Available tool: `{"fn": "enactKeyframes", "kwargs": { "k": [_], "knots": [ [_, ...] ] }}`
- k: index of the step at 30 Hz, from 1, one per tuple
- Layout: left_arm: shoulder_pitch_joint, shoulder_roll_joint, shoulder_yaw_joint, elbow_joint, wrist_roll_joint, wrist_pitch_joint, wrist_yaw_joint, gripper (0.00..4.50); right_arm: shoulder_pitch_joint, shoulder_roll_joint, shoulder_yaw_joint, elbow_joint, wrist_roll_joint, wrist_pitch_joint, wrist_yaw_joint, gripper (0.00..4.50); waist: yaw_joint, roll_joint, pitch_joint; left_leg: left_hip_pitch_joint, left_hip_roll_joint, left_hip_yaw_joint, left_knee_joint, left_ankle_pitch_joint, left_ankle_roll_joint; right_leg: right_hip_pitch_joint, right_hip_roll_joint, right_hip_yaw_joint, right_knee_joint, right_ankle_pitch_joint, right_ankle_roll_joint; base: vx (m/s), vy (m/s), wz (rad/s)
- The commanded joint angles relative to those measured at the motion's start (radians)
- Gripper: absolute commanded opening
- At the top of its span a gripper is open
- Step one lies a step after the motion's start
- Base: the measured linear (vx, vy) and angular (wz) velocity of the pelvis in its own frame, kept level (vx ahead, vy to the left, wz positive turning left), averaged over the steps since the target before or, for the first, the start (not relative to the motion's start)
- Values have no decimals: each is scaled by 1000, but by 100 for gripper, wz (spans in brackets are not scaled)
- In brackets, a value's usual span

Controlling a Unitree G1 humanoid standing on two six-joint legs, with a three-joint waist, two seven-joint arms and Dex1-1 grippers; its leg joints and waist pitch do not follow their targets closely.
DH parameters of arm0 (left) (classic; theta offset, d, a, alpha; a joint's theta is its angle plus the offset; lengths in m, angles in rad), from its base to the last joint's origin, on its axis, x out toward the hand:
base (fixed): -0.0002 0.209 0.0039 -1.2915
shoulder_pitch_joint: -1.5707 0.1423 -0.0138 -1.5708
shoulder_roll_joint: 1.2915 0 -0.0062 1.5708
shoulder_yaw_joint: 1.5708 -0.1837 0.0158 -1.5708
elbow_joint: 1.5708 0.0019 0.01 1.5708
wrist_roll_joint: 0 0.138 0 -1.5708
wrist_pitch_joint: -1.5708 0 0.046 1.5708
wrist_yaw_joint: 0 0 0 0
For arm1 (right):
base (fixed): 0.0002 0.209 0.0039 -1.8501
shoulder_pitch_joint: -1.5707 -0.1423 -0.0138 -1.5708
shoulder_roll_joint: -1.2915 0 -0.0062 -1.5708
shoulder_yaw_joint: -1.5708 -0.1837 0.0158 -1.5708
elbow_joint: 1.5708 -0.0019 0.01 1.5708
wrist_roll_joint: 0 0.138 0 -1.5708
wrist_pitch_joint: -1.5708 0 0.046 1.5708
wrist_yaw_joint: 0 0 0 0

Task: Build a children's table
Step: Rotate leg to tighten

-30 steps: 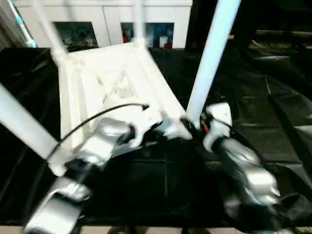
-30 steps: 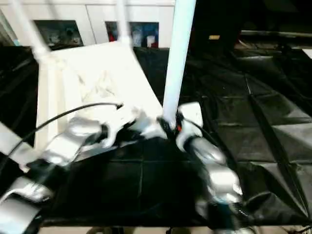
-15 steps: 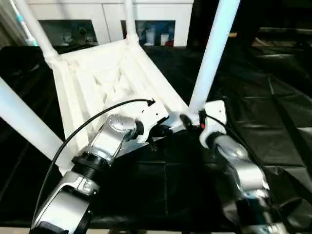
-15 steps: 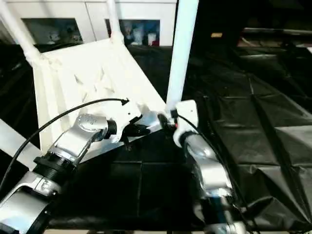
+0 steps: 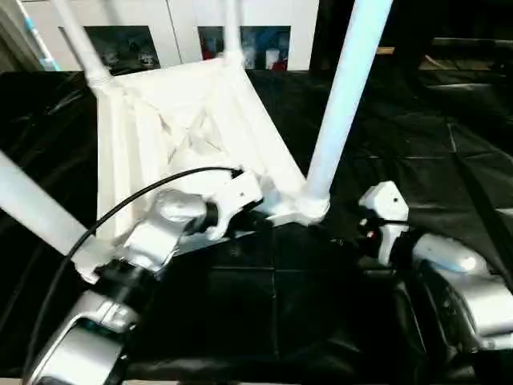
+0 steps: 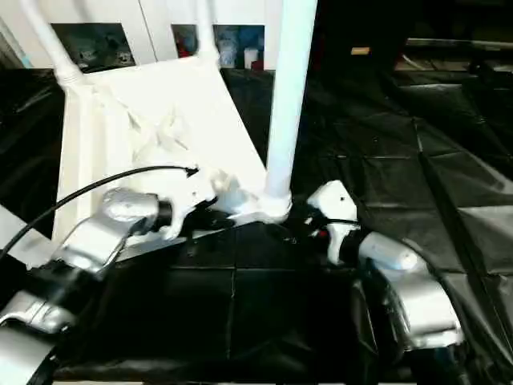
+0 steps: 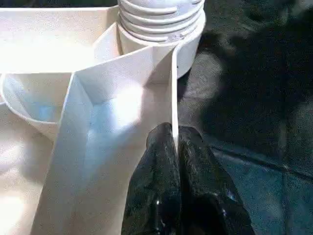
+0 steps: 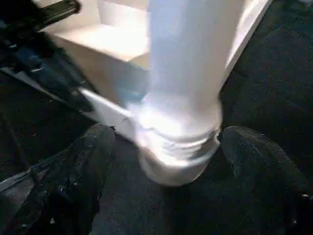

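Note:
The children's table lies upside down on a black sheet, its ribbed white top (image 5: 184,128) facing up. White legs stand in its corner sockets: the near right leg (image 5: 341,96), a near left one (image 5: 36,212) and two far ones (image 5: 80,40) (image 5: 232,28). My left gripper (image 7: 173,134) is shut on the thin rim wall of the top, just beside the near right socket (image 5: 309,210). My right gripper (image 8: 168,134) is open and a little back from that leg's base, one finger (image 8: 83,166) on each side without touching it.
The black sheet (image 5: 449,144) covers the ground all round, with creases to the right. White cabinets (image 5: 184,16) stand along the back. A black cable (image 5: 136,204) arcs over my left forearm.
My right gripper opened, let go of the near right leg and drew back to the right. The left gripper kept its hold on the rim. The camera shifted slightly.

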Motion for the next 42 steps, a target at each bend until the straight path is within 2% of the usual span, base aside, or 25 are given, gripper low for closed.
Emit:
{"fn": "enactKeyframes", "kwargs": {
  "k": [1, 4, 5, 6, 9, 14, 15, 16, 18, 20, 22, 23, 25, 28, 32, 34, 36, 37, 39, 40, 41, 42],
  "knots": [
    [35, -7, 2, -36, -49, -4, -22, 0, -19, 1, 22, 39, -26, -44, 12, 379, 5, -21, -78, 29, 57, -26, -47, -91, 154, 42, -64, 26, -50, 58, -310, 0, 0, 0],
    [65, 0, 0, -86, -67, 5, -40, 0, -35, 5, 45, 77, -30, -72, 47, 379, 8, -22, -83, 30, 57, -26, -41, -69, 163, 43, -63, 27, -43, 99, -310, 0, 0, 0],
    [73, 5, -5, -99, -69, 12, -47, 0, -39, 10, 51, 87, -22, -76, 65, 379, 8, -28, -79, 26, 54, -24, -40, -67, 171, 43, -61, 28, -42, 109, -307, 0, 0, 0],
    [76, 7, -6, -103, -69, 14, -49, 0, -40, 10, 52, 89, -20, -78, 70, 379, 10, -26, -81, 27, 54, -25, -39, -65, 173, 43, -62, 28, -39, 113, -308, 0, 0, 0],
    [88, 16, -12, -124, -65, 19, -58, 0, -43, 10, 62, 99, -9, -87, 105, 379, 13, -27, -80, 27, 55, -25, -38, -64, 180, 42, -60, 28, -40, 103, -302, 0, 0, 0],
    [85, 23, -6, -127, -60, 22, -60, 0, -61, 15, 72, 148, 1, -116, 150, 379, 12, -27, -77, 28, 53, -26, -39, -92, 168, 38, -60, 26, -43, 45, -300, 0, 0, 0],
    [85, 24, -6, -130, -61, 25, -62, 0, -65, 18, 70, 152, 5, -119, 149, 365, 13, -23, -76, 28, 54, -26, -39, -89, 166, 38, -59, 27, -43, 44, -300, 0, 0, 0],
    [85, 26, -5, -131, -61, 28, -63, 0, -67, 20, 69, 154, 8, -121, 149, 355, 12, -25, -76, 28, 53, -26, -39, -86, 167, 38, -59, 26, -43, 48, -300, 0, 0, 0],
    [85, 31, -5, -133, -60, 30, -66, 0, -68, 20, 70, 155, 8, -125, 155, 355, 12, -22, -78, 28, 53, -26, -38, -78, 169, 38, -58, 26, -40, 68, -301, 0, 0, 0],
    [84, 34, -4, -124, -60, 27, -71, 0, -65, 19, 69, 163, 8, -134, 165, 322, 13, -16, -78, 27, 52, -27, -37, -68, 175, 39, -58, 26, -37, 101, -306, 0, 0, 0],
    [82, 35, -4, -117, -60, 26, -74, 0, -66, 20, 66, 172, 7, -140, 172, 316, 12, -16, -77, 27, 51, -26, -36, -64, 179, 39, -56, 25, -37, 124, -312, 0, 0, 0],
    [80, 35, -6, -111, -58, 25, -77, 0, -68, 20, 64, 179, 8, -143, 179, 316, 12, -19, -78, 26, 51, -26, -35, -63, 182, 41, -56, 24, -35, 134, -317, 0, 0, 0],
    [77, 37, -9, -101, -55, 19, -81, 0, -73, 22, 63, 189, 9, -148, 186, 281, 12, -19, -76, 25, 53, -28, -36, -69, 184, 39, -57, 23, -35, 122, -318, 0, 0, 0],
    [72, 38, -9, -90, -54, 16, -85, 0, -80, 23, 65, 202, 7, -156, 193, 276, 10, -22, -76, 26, 53, -27, -36, -79, 180, 40, -57, 23, -38, 94, -316, 0, 0, 0],
    [70, 41, -12, -82, -50, 24, -82, 0, -76, 33, 73, 215, -9, -179, 179, 270, 9, -22, -75, 26, 53, -27, -36, -78, 178, 38, -58, 24, -38, 82, -314, 0, 0, 0],
    [64, 23, -8, -61, -40, 42, -43, 0, -65, 83, 51, 228, -20, -145, 71, 269, 7, -23, -72, 25, 52, -27, -38, -81, 177, 37, -58, 24, -39, 71, -312, 0, 0, 0],
    [58, 11, -4, -48, -35, 52, -21, 0, -61, 112, 36, 233, -20, -123, 18, 268, 2, -21, -68, 27, 51, -25, -42, -108, 162, 30, -57, 25, -46, 22, -310, 0, 0, 0],
    [47, -10, -1, -25, -25, 61, 15, 0, -55, 151, 21, 240, -24, -104, -52, 267, -3, -23, -67, 27, 50, -27, -45, -126, 146, 33, -58, 24, -49, -14, -306, 0, 0, 0],
    [40, -23, -1, -10, -18, 62, 37, 0, -51, 172, 17, 242, -30, -100, -89, 267, -7, -23, -62, 29, 51, -29, -50, -164, 122, 31, -59, 25, -58, -80, -290, 0, 0, 0],
    [16, -63, -1, 33, 0, 68, 97, 0, -48, 247, -8, 252, -43, -64, -223, 267, -9, -23, -58, 29, 51, -29, -54, -190, 106, 28, -59, 26, -63, -125, -275, 0, 0, 0],
    [5, -82, 0, 51, 6, 72, 123, 0, -51, 283, -23, 261, -48, -51, -287, 267, -11, -19, -51, 35, 51, -26, -60, -224, 86, 16, -56, 29, -71, -181, -261, 0, 0, 0],
    [-2, -95, 1, 64, 10, 75, 140, 0, -53, 306, -32, 268, -51, -43, -328, 267, -13, -22, -50, 36, 50, -31, -66, -271, 53, 17, -61, 29, -76, -259, -245, 0, 0, 0]
  ]
}}
